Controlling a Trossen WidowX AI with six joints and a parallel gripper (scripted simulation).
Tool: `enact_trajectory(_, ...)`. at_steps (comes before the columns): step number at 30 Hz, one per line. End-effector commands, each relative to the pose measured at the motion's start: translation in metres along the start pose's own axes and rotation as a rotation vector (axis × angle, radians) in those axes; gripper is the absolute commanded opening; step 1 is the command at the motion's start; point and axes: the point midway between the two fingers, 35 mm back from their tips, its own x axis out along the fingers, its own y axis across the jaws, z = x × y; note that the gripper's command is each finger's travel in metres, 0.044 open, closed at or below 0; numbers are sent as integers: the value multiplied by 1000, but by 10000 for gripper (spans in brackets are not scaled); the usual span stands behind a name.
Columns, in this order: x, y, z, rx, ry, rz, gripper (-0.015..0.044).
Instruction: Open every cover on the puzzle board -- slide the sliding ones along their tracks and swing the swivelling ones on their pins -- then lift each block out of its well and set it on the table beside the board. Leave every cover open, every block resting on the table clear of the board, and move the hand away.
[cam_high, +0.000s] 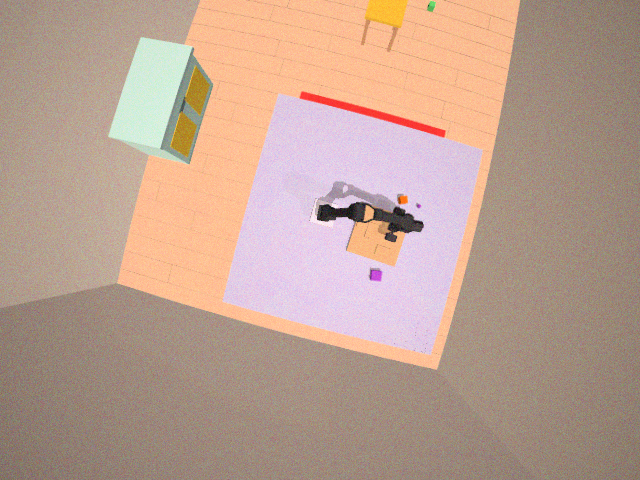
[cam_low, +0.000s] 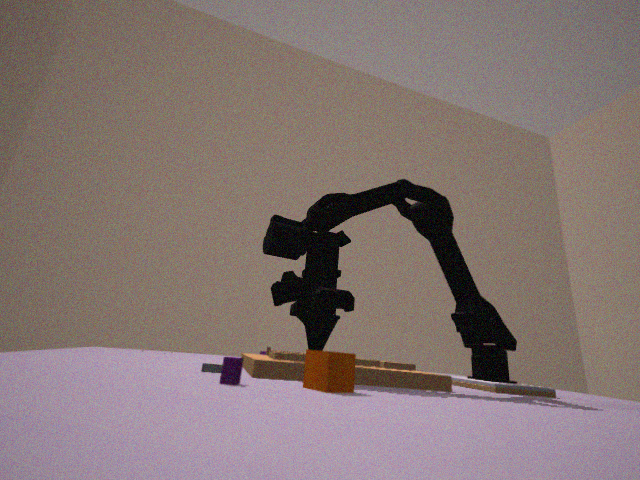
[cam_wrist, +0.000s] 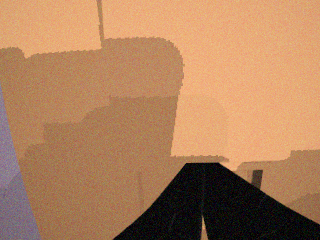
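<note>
Nearest in the exterior view, an orange cube-shaped block (cam_high: 402, 199) (cam_low: 330, 370) and a small purple block (cam_high: 418, 205) (cam_low: 231, 370) sat on the lavender, flat surface (cam_high: 289, 248) (cam_low: 258, 434) (cam_wrist: 7, 145), at one and two o'clock from the tan, flat puzzle board (cam_high: 361, 242) (cam_low: 403, 379) (cam_wrist: 260, 75) in the top view. Beyond them, the black, tapered end effector (cam_high: 393, 226) (cam_low: 316, 348) (cam_wrist: 200, 170) pointed down at the board, narrow and gripping nothing; whether it touched, the pictures could not tell. Farther off, a magenta cube-shaped block (cam_high: 375, 275) (cam_low: 263, 352) lay at six o'clock, clear of the board.

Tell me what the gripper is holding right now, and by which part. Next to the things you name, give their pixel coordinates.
Nothing is held: the gripper (cam_low: 316, 349) (cam_wrist: 200, 170) is shut, its fingertips together low over the puzzle board (cam_high: 369, 250) (cam_low: 403, 378) (cam_wrist: 270, 75).
</note>
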Motion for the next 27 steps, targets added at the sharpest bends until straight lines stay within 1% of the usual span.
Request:
enact_trajectory(1,1,-1,6,-3,-1,-3,0)
enact_trajectory(7,-1,-1,9,-3,-1,-3,0)
enact_trajectory(27,-27,0,13,-3,-2,-3,0)
